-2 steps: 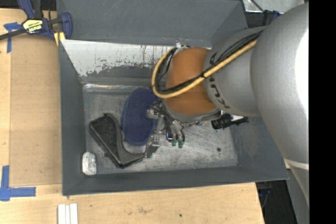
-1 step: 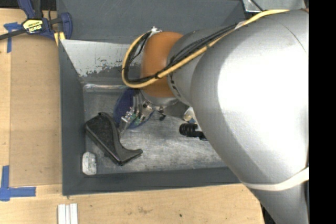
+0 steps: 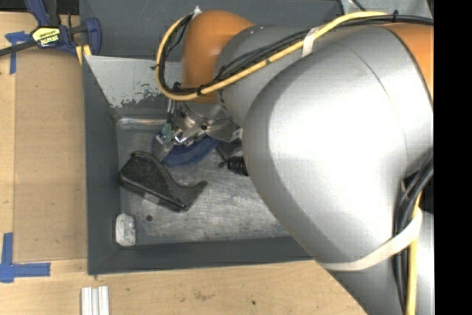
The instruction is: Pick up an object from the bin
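Grey metal bin (image 3: 99, 181), scuffed floor. Gripper (image 3: 183, 133) sits low near the back, over a blue rounded thing (image 3: 188, 153). Cannot tell how far open it is or whether it has hold. Black wedge (image 3: 158, 181) lies just beside. Probably best: centre on the blue, keep clear of the wedge.

Clear passage over bare bin floor (image 3: 221, 206) between black handle (image 3: 158, 181) and front wall (image 3: 199, 251). Blocked at front-left corner by grey block (image 3: 125, 229); at centre by blue object (image 3: 188, 153); across right half by arm (image 3: 332, 144).
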